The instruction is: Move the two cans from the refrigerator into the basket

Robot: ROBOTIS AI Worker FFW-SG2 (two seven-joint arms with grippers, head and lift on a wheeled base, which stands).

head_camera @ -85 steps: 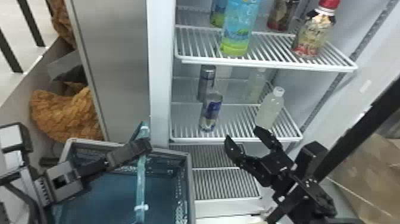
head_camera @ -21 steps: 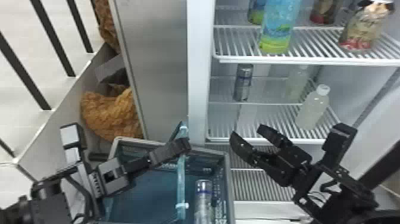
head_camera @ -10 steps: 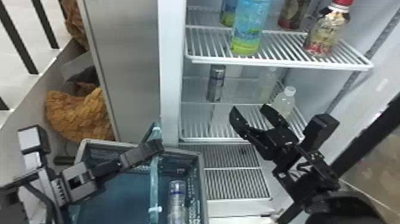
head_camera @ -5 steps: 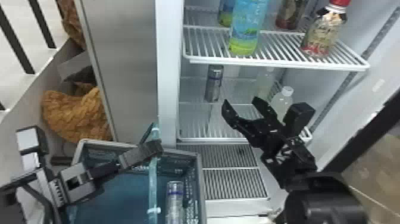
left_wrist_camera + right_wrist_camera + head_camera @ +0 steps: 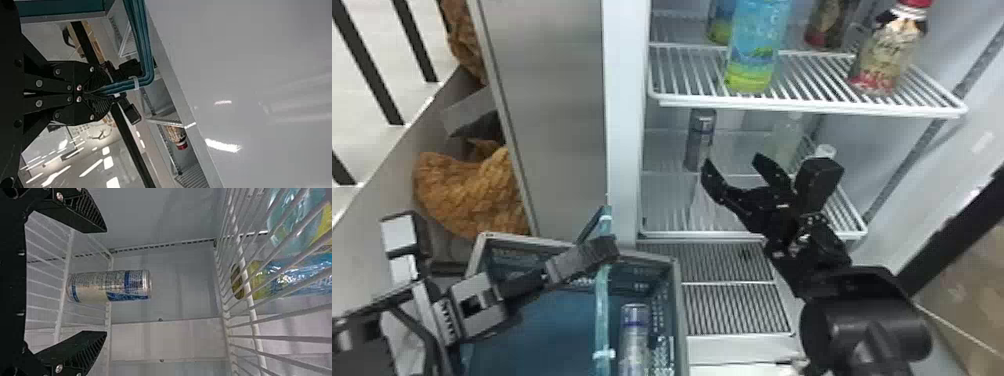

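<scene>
My right gripper [image 5: 732,170] is at the middle shelf of the refrigerator, open, with a silver can [image 5: 701,140] just beyond its fingers. In the right wrist view the can [image 5: 109,286] stands on the wire shelf past the open right gripper [image 5: 103,282], in line with the space between its fingers. A second can [image 5: 634,335] is inside the basket [image 5: 682,310], at its right side. My left gripper [image 5: 612,247] is at the basket's teal handle [image 5: 602,310]; in the left wrist view the left gripper [image 5: 102,91] is shut on this handle [image 5: 147,47].
Bottles [image 5: 757,45] stand on the upper shelf [image 5: 812,102], above my right gripper. A pale bottle [image 5: 824,151] is behind and right of that gripper. The refrigerator's side frame [image 5: 624,125] rises behind the basket, and its door [image 5: 977,220] is at the right.
A can that stood on the front of the middle shelf is now in the basket. The right gripper has lately moved inward over the shelf toward the remaining can. The head view has shifted.
</scene>
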